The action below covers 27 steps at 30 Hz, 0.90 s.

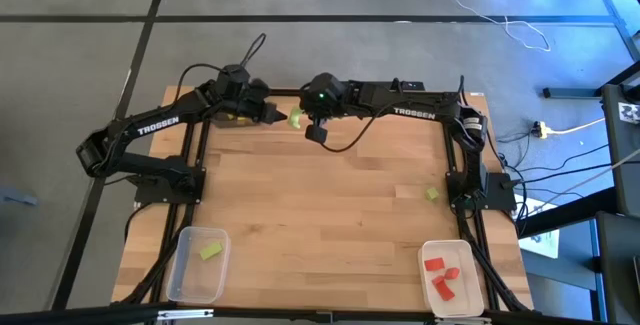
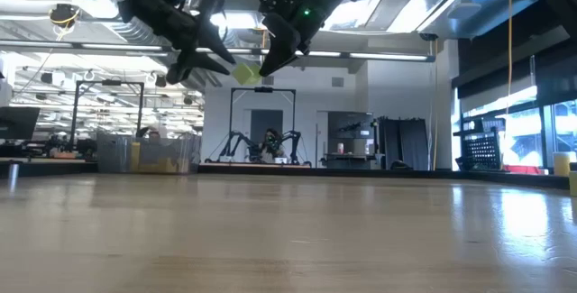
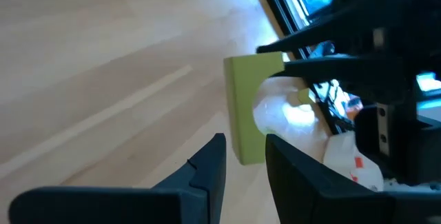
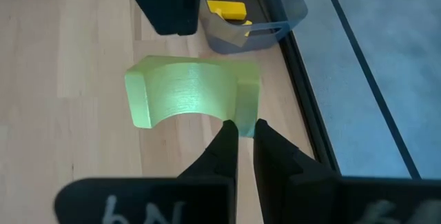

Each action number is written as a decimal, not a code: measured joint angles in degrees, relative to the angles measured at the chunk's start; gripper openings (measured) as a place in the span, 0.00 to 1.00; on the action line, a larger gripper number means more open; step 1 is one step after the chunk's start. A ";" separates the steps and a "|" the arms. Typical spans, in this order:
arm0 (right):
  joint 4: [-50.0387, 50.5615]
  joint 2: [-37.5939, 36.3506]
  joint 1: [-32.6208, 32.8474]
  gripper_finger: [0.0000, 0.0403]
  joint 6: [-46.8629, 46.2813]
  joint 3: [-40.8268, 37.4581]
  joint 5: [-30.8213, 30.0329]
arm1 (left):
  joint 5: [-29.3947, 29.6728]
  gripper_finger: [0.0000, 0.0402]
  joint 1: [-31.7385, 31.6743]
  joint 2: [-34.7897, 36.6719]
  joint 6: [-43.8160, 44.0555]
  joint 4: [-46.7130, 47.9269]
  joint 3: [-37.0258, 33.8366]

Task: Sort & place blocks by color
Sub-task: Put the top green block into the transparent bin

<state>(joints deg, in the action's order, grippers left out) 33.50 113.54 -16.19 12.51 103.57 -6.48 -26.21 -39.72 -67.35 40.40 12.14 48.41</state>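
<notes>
The right gripper (image 4: 240,136) is pinching one end of a light green block (image 4: 186,96) (arch-shaped), held above the table (image 1: 320,215). The left gripper (image 3: 241,156) is hovering beside it, fingers parted, the block lying just past their tips.

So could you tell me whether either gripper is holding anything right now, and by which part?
The right gripper pinches a light green arch-shaped block by one end, held above the table. The left gripper is open beside the block, holding nothing.

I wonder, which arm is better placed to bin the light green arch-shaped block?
Left. The right gripper pinches the light green arch-shaped block, but the clear plastic bin holding a green piece sits on the left arm's side; the left gripper hovers open beside the block.
</notes>
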 joint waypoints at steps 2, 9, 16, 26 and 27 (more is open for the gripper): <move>-0.28 0.00 0.00 0.05 0.00 0.00 0.00 | 1.73 0.23 0.00 0.00 -0.02 0.00 -0.01; -0.79 0.00 0.00 0.05 0.02 0.00 0.02 | 2.99 0.23 0.00 -1.34 0.00 -0.35 -0.01; -0.79 0.00 0.02 0.05 0.02 0.00 0.06 | 0.62 0.23 -0.02 -2.54 0.17 -2.66 -0.01; -1.03 0.00 0.02 0.05 0.00 0.00 0.04 | -0.51 0.23 -0.02 -2.54 0.42 -3.28 -0.01; -1.05 0.00 0.02 0.05 0.00 0.00 0.04 | -0.51 0.23 -0.02 -2.54 1.13 -3.28 -0.01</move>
<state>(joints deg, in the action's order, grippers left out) 32.45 113.54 -16.16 12.51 103.57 -6.44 -26.72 -39.75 -69.89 41.52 8.86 48.40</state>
